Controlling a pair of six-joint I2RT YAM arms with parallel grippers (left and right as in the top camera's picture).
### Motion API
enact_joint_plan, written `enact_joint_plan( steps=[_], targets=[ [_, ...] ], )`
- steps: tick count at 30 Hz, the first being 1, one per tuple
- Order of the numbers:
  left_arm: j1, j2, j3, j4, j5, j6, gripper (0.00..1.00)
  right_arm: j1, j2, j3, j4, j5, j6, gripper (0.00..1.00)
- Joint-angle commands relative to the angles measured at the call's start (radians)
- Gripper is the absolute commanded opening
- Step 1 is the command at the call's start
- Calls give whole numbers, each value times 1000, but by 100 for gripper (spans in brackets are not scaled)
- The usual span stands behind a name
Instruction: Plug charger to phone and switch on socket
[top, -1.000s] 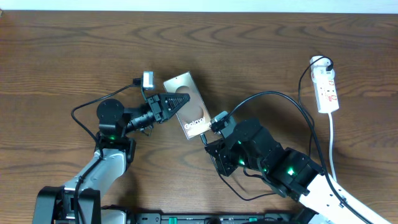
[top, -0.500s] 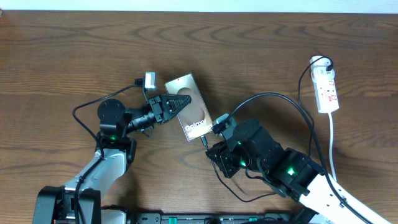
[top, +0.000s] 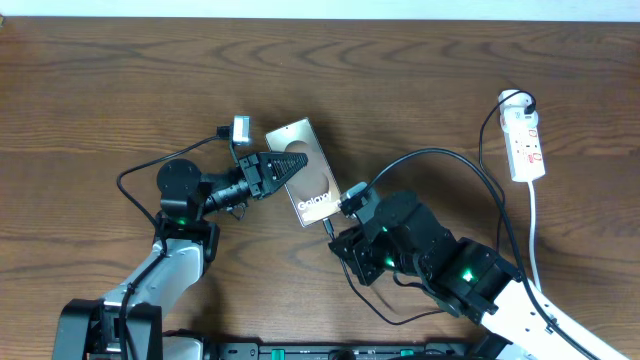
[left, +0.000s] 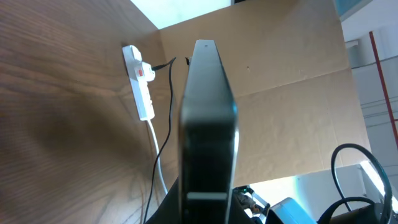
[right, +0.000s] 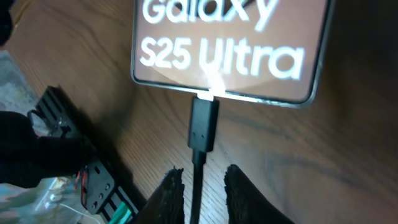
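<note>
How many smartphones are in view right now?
1: the flat bronze-brown Galaxy smartphone with a silvery edge, held by the left gripper above the brown wooden table. No other appears hidden.

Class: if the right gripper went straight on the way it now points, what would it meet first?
The right gripper would probably first meet the charger connector, which sits at the phone's bottom edge just ahead.
</note>
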Motion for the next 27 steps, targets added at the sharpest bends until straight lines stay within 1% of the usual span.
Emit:
enact_joint_plan(
  steps=[1,4,8,11,14,19,24,27],
  targets=[
    [-3,-1,27,12,9,7,7,10,24,5,18,-6,-4,15],
    [-3,-1,27,12,9,7,7,10,46,5,25,-6,-4,2],
    [-3,-1,27,12,14,7,7,10,54,5,69,-6,-5,1],
    [-3,-1,27,13,23,7,8,9,51,6,204,11,-5,1],
    [-3,-1,27,13,40,8,8,9,51,6,274,76,-5,1],
    [-3,-1,27,13,59,23,7,9,51,6,285,103,-4,1],
    [-3,-1,26,13,59,31,7,10,51,6,222,82,-5,1],
    [-3,-1,26,13,59,42,7,8,51,6,263,107,-5,1]
  ],
)
